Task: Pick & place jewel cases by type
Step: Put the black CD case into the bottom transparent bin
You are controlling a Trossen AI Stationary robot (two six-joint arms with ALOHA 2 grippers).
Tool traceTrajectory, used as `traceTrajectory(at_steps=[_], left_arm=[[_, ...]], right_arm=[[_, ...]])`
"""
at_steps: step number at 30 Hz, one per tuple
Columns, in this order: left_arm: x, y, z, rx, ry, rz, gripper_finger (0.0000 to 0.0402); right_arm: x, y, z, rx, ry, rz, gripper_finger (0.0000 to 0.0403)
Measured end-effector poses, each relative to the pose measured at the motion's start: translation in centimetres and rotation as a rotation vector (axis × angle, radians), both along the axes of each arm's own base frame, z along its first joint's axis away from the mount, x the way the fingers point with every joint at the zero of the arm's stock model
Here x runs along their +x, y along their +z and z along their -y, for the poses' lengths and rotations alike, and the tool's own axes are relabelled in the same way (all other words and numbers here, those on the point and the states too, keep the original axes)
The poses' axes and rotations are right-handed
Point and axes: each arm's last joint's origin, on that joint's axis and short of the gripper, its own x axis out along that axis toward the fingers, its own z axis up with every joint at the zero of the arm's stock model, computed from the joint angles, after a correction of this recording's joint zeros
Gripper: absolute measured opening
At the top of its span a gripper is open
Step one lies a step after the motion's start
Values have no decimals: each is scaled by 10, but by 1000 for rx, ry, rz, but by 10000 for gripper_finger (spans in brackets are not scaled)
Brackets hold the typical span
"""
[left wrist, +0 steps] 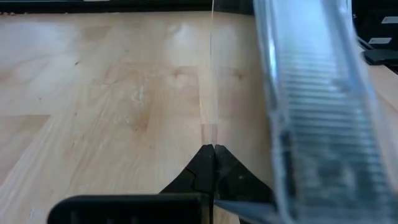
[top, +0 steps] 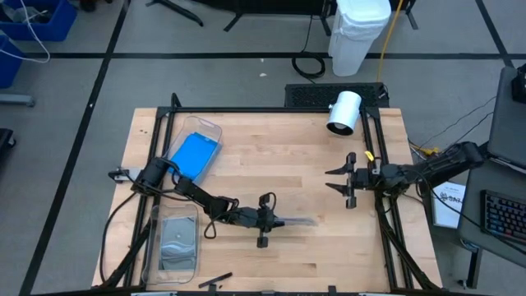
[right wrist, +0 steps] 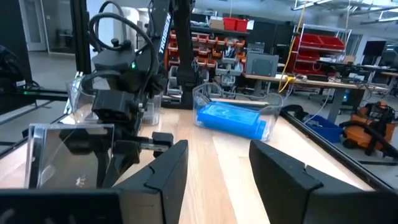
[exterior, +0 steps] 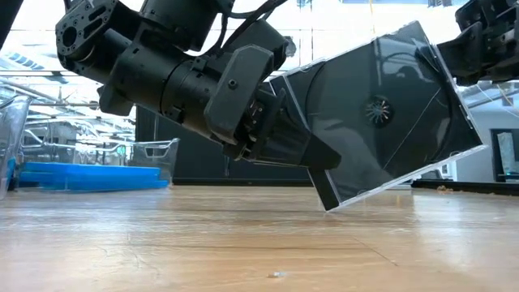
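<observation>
Closest to the low camera, the left gripper (exterior: 320,174) has its fingers pinched shut on one edge of a clear jewel case (exterior: 381,113), carrying it tilted with a lower corner hanging just above the worktop (top: 271,263), about midway across and toward the front edge. That case looks light, stiff and brittle, with slick faces, so a thin edge pinch like this could let it swing or slip; a hold well in from the corner, across both faces, seems safer. Near the left edge, the rear clear bin (top: 196,154) holds the blue jewel cases (top: 194,156), and the front clear bin (top: 173,245) holds grey ones, which I judge to be where this one belongs. Open board lies between the case and that bin, though its raised wall must be cleared. At the right edge, well apart, the right gripper (top: 339,180) waits empty with fingers parted
</observation>
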Motion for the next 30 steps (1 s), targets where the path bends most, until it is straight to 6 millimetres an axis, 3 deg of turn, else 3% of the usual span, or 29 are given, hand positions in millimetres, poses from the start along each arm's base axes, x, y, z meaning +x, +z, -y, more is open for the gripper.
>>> traceTrajectory(at_steps=[11, 18, 24, 30], left_arm=[[0, -1, 0, -4, 7, -4, 33], [0, -1, 0, -2, 8, -7, 33], [0, -1, 0, -2, 8, -7, 33], [0, -1, 0, -3, 8, -7, 33]], right_arm=[[-13, -10, 3, 16, 24, -116, 164], [-19, -10, 4, 24, 55, -111, 164], [-24, -6, 0, 44, 246, -58, 164], [-25, -6, 0, 44, 242, -53, 164]])
